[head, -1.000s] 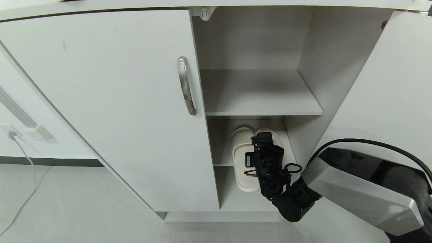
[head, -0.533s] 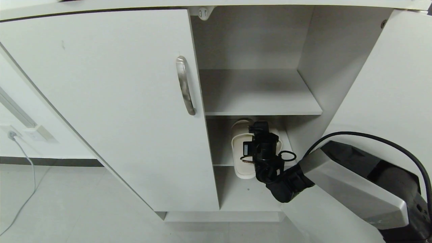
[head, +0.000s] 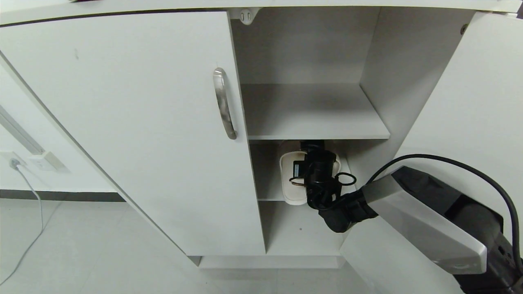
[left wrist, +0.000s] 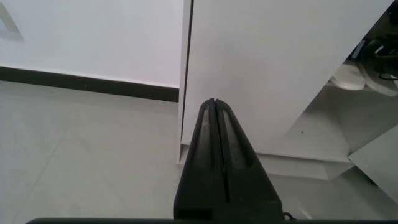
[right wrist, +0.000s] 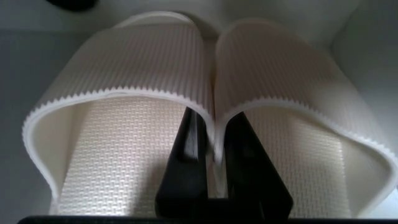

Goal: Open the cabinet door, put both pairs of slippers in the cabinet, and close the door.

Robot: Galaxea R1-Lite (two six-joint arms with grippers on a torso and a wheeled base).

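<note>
Right now the right gripper (head: 312, 159) is inside the cabinet (head: 369, 53), in the compartment under the upper shelf (head: 310, 112). Its fingers (right wrist: 186, 149) pinch narrow on the 2 touching inner walls of the cream slipper pair (head: 288, 181). Pair's long axis runs front-to-back, in line w/ the fingers, toes deeper in & heels about at the lower shelf's (head: 267, 179) front edge, so prob. a bit deeper, then release. Left gripper (left wrist: 214, 124) hangs low outside by the closed left door (head: 122, 122), fingers pressed together on nothing, farther off.
</note>
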